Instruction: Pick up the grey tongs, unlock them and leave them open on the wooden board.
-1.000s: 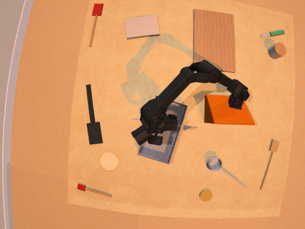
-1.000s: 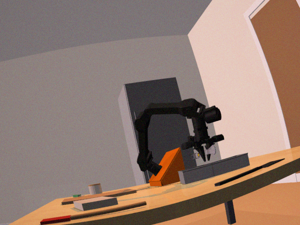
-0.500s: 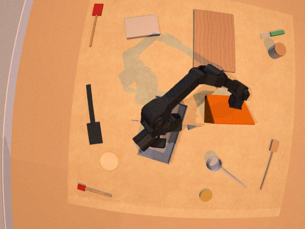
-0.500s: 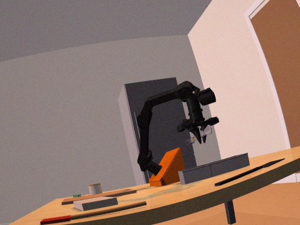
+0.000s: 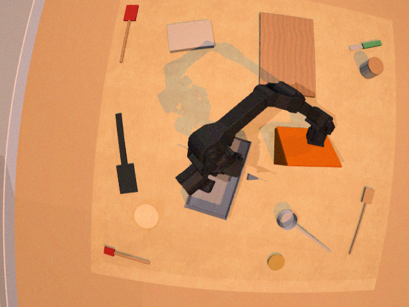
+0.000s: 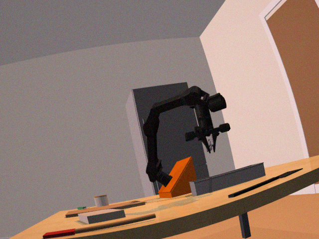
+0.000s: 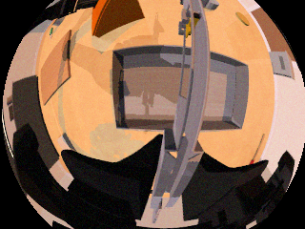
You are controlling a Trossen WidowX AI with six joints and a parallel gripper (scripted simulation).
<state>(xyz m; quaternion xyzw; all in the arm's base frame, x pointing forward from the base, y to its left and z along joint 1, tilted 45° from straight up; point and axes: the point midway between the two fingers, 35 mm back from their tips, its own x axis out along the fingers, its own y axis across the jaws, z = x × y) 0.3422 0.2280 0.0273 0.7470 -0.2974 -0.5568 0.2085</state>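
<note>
My gripper (image 6: 212, 151) (image 7: 170, 139) is shut on the grey tongs (image 6: 210, 143) (image 7: 200, 91) and holds them in the air above the roasting tin (image 5: 235, 188) (image 6: 228, 180) (image 7: 240, 97). In the wrist view the tongs run from below the fingers to the top edge, their two arms close together, with a yellow part near the far end. Whether the lock is on, and exactly how steeply the tips point, I cannot tell. In the top view my arm hides most of the tongs. The wooden board (image 5: 287, 49) (image 6: 74, 213) (image 7: 57, 67) lies flat, away from the gripper.
An orange wedge (image 5: 307, 151) (image 6: 184, 172) (image 7: 102, 14) stands between the tin and my arm's base. A pale block (image 5: 190, 34) (image 6: 102, 216) lies left of the board in the top view. A black spatula (image 5: 127, 178) and a ladle (image 5: 286, 219) lie on either side of the tin.
</note>
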